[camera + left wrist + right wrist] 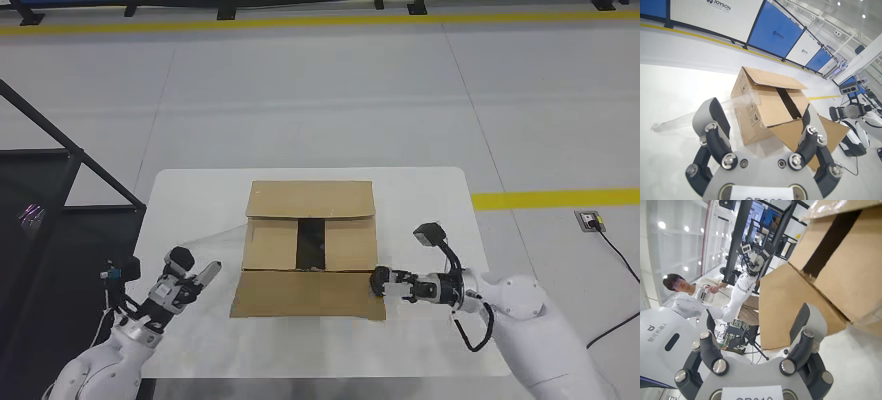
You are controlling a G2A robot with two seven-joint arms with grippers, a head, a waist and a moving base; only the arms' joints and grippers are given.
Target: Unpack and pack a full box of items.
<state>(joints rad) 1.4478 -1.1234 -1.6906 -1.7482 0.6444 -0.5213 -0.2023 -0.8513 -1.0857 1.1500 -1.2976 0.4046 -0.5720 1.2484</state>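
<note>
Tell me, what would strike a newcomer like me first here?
A brown cardboard box sits centred on the white table, near outer flap opened, a dark slot between the inner ones. A strip of clear tape trails from its side toward the open left gripper; the open right gripper is at the near flap's corner.

L grey two-finger gripper (762, 106): fingers spread, empty, arm angled fwd | R grey two-finger gripper (757, 311): fingers spread, forearm pointing inward

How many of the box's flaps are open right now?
1. The far flap is folded inward; the near flap lies folded out toward the robot. Both inner flaps are down, with a dark gap between them.
</note>
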